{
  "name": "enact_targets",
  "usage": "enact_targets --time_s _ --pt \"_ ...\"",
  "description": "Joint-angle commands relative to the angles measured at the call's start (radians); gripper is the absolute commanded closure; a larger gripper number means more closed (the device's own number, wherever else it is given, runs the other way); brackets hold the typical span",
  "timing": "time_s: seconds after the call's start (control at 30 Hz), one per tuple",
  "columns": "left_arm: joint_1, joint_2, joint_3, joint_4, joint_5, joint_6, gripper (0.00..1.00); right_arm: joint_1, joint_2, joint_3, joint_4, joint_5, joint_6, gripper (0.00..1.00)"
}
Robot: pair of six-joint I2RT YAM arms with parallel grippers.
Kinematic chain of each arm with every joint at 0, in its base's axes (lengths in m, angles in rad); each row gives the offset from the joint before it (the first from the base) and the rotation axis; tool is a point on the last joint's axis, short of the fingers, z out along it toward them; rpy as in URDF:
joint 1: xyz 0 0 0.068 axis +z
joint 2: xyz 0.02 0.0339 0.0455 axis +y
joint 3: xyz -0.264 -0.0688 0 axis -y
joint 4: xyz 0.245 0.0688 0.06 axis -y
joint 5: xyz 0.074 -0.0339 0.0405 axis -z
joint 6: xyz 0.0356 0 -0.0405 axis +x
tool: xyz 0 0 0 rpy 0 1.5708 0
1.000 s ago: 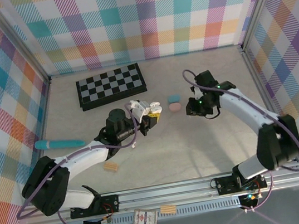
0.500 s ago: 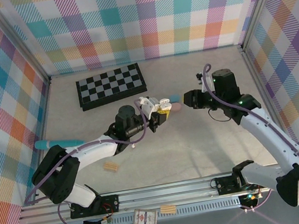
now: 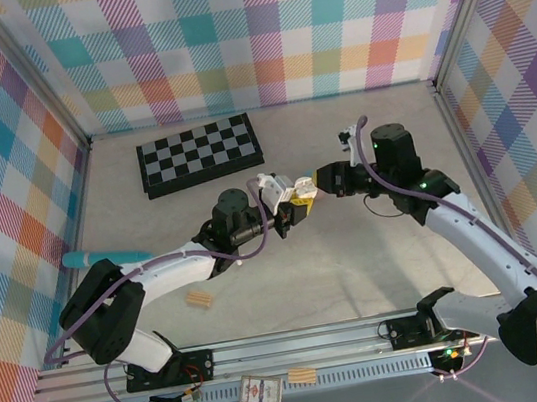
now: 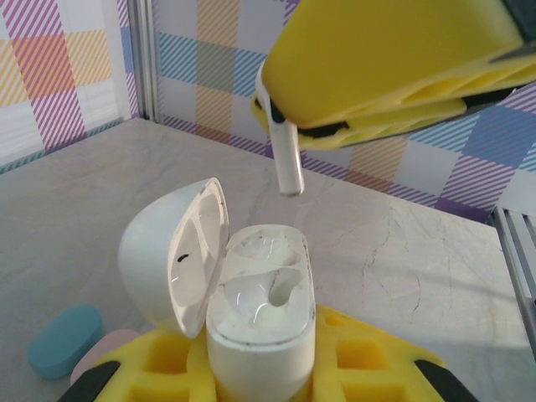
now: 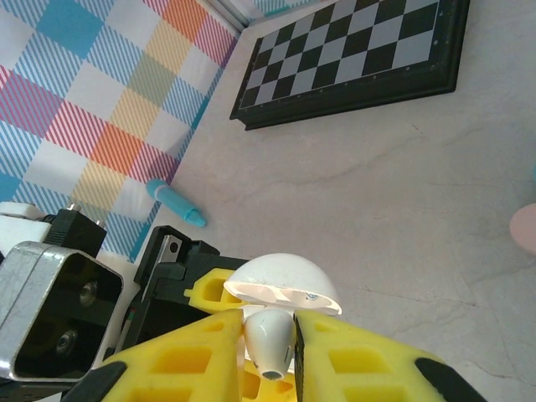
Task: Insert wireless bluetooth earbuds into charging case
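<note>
White earbud [image 4: 288, 155] pinched in right gripper [image 3: 311, 186] — stem just above open case [image 4: 255, 352], held tight w/ left gripper [image 3: 293, 202].

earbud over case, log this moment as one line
left gripper: shut on open white case | right gripper: shut on white earbud | earbud: stem toward case, not seated

Mid-worktop [image 3: 360, 268], the charging case [image 4: 255, 335] sits in the left gripper [image 3: 294, 200]. The earbud [image 4: 287, 159], in the right gripper [image 3: 315, 184], hangs just above it, apart. The chessboard [image 3: 199, 154] lies at 11 o'clock.
</note>
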Motion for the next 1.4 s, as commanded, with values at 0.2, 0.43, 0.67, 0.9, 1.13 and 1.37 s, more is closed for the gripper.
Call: enact_targets --time_s 0.2,0.43,0.67,0.9,1.13,1.37 --pt "-0.008 0.006 0.041 0.051 0.013 -0.021 0.87 0.018 0.032 -0.021 0.05 -0.032 0.0 0.77" --pt "-0.008 0.001 0.047 0.042 -0.004 -0.023 0.87 0.021 0.035 -0.034 0.042 -0.028 -0.005 0.77" --pt "-0.008 0.004 0.049 0.042 -0.015 -0.023 0.87 0.023 0.041 -0.036 0.054 -0.076 0.015 0.77" --pt "-0.008 0.004 0.046 0.045 -0.015 -0.022 0.87 0.023 0.048 -0.053 0.086 -0.099 0.05 0.78" --pt "-0.008 0.0 0.04 0.05 -0.02 -0.021 0.87 0.023 0.042 -0.064 0.092 -0.09 0.093 0.79" --pt "-0.009 -0.009 0.018 0.101 -0.025 -0.021 0.87 0.023 0.043 -0.08 0.082 -0.062 0.141 0.8"
